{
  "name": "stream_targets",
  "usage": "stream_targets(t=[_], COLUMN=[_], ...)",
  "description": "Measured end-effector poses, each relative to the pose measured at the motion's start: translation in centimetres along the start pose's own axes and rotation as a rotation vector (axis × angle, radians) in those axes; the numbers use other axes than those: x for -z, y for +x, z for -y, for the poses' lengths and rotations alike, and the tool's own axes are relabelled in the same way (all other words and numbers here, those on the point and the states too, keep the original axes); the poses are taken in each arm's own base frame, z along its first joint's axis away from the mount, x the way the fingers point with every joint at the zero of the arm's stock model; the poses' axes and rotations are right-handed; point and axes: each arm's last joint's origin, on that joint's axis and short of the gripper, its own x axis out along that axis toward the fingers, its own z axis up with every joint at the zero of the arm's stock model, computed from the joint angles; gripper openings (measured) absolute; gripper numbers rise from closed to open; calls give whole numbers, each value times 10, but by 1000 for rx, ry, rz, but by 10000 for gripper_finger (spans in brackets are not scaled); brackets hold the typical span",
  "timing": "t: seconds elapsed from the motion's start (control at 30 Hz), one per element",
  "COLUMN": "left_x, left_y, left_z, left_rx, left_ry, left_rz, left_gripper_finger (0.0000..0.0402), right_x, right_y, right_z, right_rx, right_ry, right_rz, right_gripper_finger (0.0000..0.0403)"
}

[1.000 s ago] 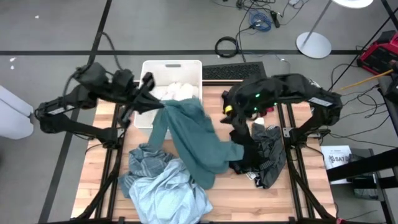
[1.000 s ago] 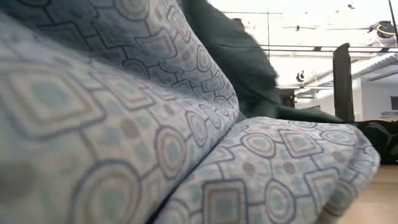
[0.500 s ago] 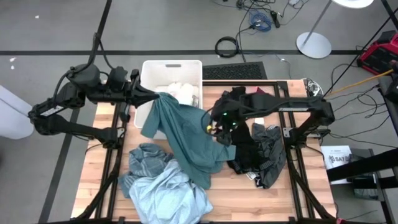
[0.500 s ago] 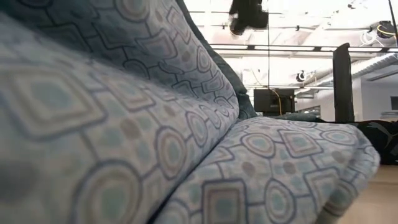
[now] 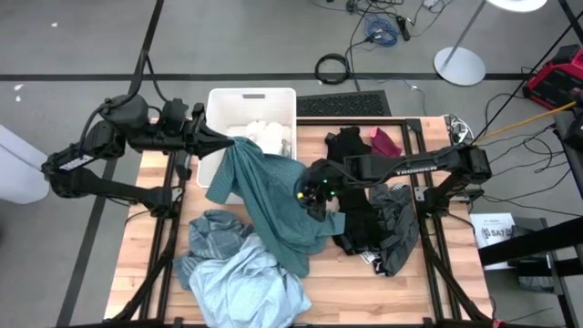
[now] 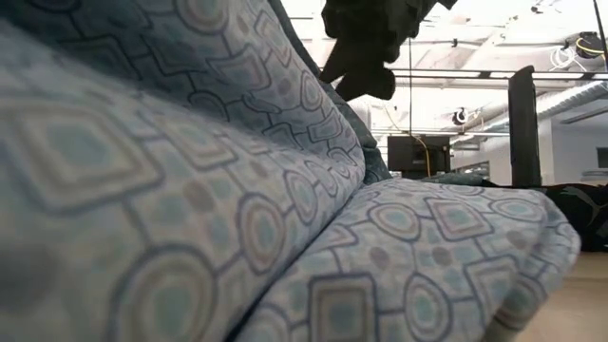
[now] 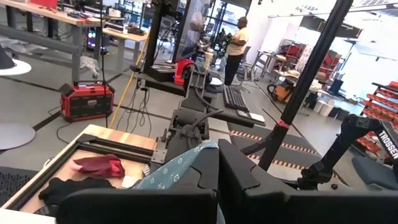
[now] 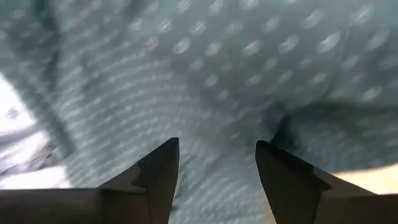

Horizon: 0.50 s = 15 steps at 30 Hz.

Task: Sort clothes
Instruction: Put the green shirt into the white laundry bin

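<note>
- The left tool (image 5: 226, 144) is clenched on the top corner of the teal dotted garment (image 5: 273, 205), holding it up over the left part of the white bin (image 5: 215, 109); in the left wrist view a fold of that cloth (image 7: 180, 167) shows pinched between the dark fingers (image 7: 239, 174).
- From that grip the teal dotted garment hangs down and spreads diagonally over the middle of the bench (image 5: 137, 246), its lower end lying on the wood near the dark pile.
- The right tool (image 5: 314, 193) is down over the right edge of the teal dotted garment, its fingers (image 8: 158, 171) spread apart and released, with the dotted cloth (image 8: 249, 74) filling the gap between them.
- White-grey clothes (image 5: 260, 132) lie inside the white bin.
- A black and dark grey pile (image 5: 378, 228) lies on the right side of the bench, just beside the teal garment.
- A magenta garment (image 5: 386, 142) lies at the far right corner, beside a black one (image 5: 344, 144).
- A teal striped garment (image 5: 214, 232) and a light blue patterned garment (image 5: 246, 282) lie at the near left; the light blue cloth (image 6: 190, 209) fills most of the low view.
</note>
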Motion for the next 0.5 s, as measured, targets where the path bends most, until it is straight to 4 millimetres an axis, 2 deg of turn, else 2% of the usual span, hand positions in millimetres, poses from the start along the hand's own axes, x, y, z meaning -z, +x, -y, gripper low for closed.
stream_targets(t=[0.13, 0.37, 0.43, 0.5], left_x=[0, 0, 0, 0], left_y=[0, 0, 0, 0], left_z=[0, 0, 0, 0], left_rx=[0, -6, -7, -8], left_ry=[-25, -25, -22, -18], left_rz=[-1, 1, 1, 1], left_gripper_finger=[0, 0, 0, 0], right_x=[1, 9, 11, 10], right_y=[5, 13, 17, 19], right_z=[4, 7, 7, 7], right_rx=[63, 3, -6, -10], right_ry=[-49, -30, 3, 19], right_rz=[54, 56, 69, 77], right_gripper_finger=[199, 194, 175, 136])
